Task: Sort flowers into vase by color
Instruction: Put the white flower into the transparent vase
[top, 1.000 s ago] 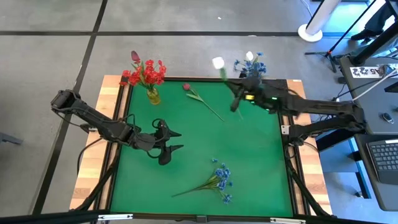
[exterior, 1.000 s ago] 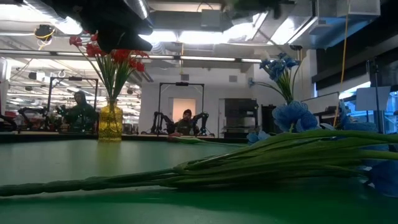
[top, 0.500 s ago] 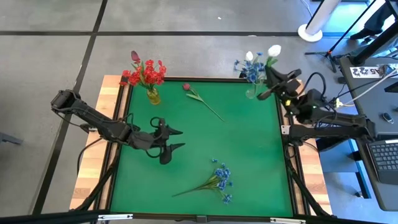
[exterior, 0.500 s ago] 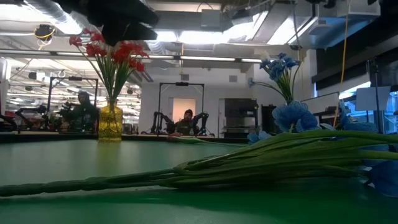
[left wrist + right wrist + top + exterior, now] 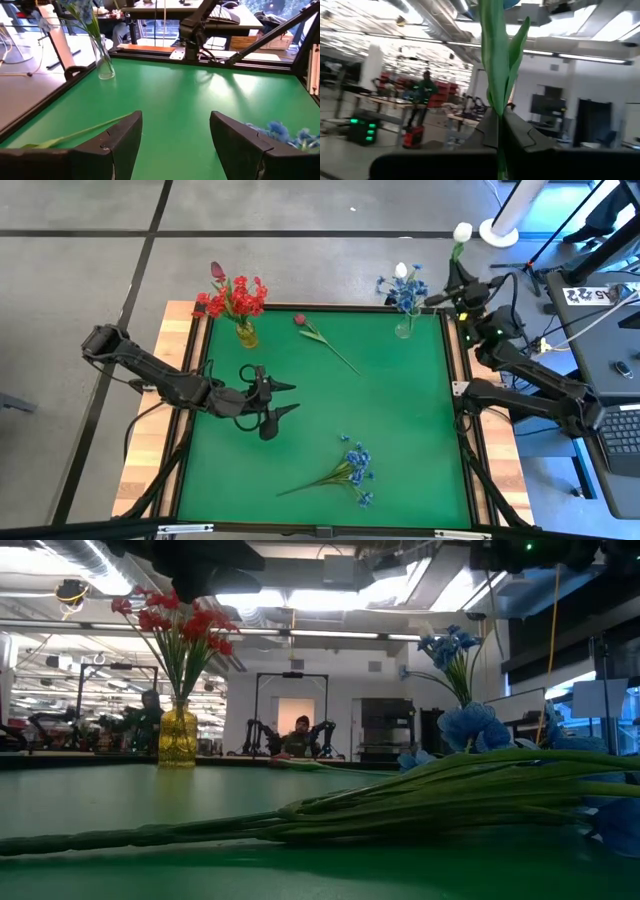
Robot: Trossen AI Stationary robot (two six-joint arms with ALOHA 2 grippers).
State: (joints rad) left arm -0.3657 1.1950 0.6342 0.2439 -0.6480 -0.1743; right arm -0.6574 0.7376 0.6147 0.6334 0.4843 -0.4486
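Swinging outward since a second ago, the right gripper [image 5: 461, 268] has carried the white tulip [image 5: 462, 232] from over the green tabletop [image 5: 400, 420] to beyond its far right corner, jaws clamped on the green stem. Beside it stands the clear vase [image 5: 403, 328] with blue blossoms and a white bud. The left gripper [image 5: 283, 399] hovers left of the tabletop's centre, jaws spread and empty. A red-pink tulip [image 5: 322, 337] lies near the far edge, the blue cluster [image 5: 350, 469] near the near edge, the yellow vase [image 5: 245, 332] of red flowers at the far left corner.

Two dark jointed arms, black cables, each claw two-fingered.
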